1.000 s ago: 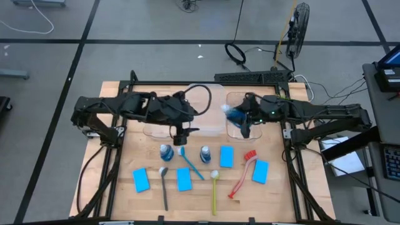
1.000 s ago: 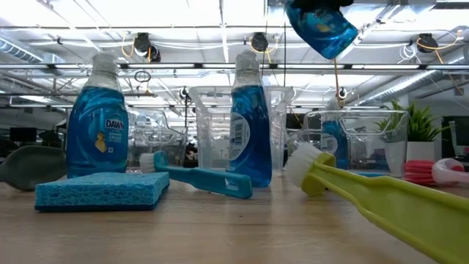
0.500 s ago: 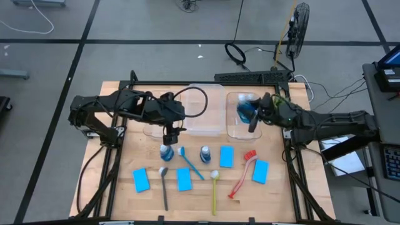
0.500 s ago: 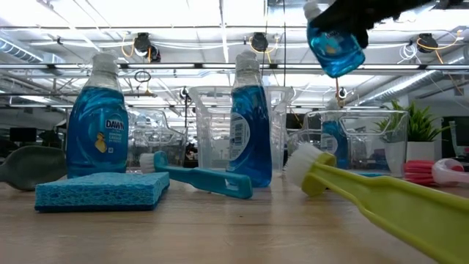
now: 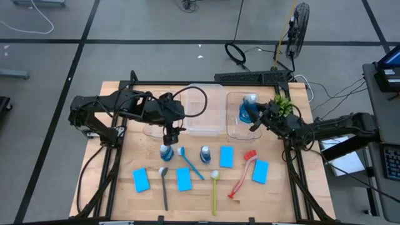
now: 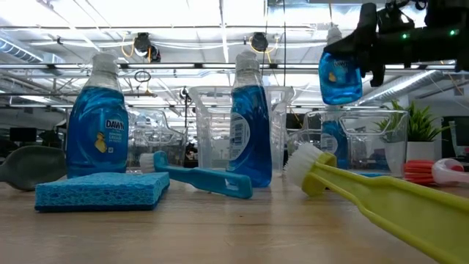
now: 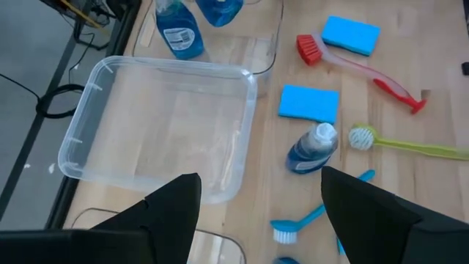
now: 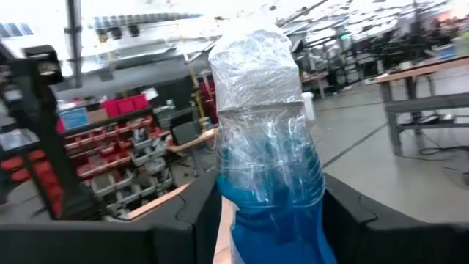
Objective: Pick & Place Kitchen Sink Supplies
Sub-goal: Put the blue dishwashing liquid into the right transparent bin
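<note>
Two pincers at work. Right pincer (image 5: 255, 119) pinches a small blue bottle (image 5: 245, 111), held in the air above the right clear tub (image 5: 232, 128); in the low view the bottle (image 6: 341, 72) hangs upright, cap up, clear of the tub rim. A second blue bottle (image 6: 333, 147) stands inside that tub.

Left pincer (image 5: 170, 134) hovers over the near edge of the left clear tub, fingers spread, holding nothing. Just below it on the tabletop (image 5: 119, 181) stands a blue bottle (image 5: 166, 152).

Another blue bottle (image 5: 205, 153) stands further right, upright, with the blue brush (image 5: 190, 164) lying between the two.

Four bright-blue sponges lie flat: one at left front (image 5: 141, 179), one mid front (image 5: 184, 179), one beside the right-hand bottle (image 5: 226, 157), one at far right (image 5: 260, 171).

Dark brush (image 5: 164, 186) lies left of centre; yellow-green brush (image 5: 214, 190) right of centre; red brush (image 5: 242, 173) between the two right-hand sponges.

Green potted plant (image 5: 284, 103) sits behind the right arm.
</note>
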